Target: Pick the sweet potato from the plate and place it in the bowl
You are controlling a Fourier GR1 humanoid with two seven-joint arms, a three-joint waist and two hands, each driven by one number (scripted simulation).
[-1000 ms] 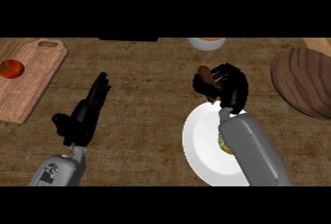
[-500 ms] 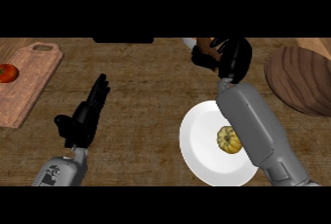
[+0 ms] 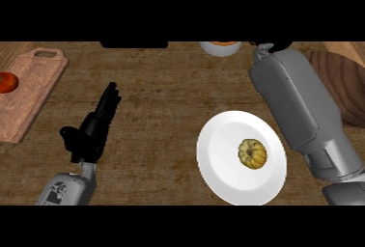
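Brown wood-grain desk fills the view; the sweet potato shows nowhere on it that I can make out; the white plate carries only a yellow ridged thing, more like a small squash, right of its middle; beyond the plate, at the far edge, sits a small pale bowl, cropped so its inside is hidden; the right forearm stretches past the plate's right rim to the right robot hand, just beside that bowl and almost wholly cropped, so whether it is grasping or released I cannot tell; a big round wooden vessel lies right of the arm; the left robot hand rests released, fingers straight, well left of the plate; a cutting board with a red fruit lies at the left edge; by my judgement the pick looks done, while the placing in the bowl is unconfirmed.
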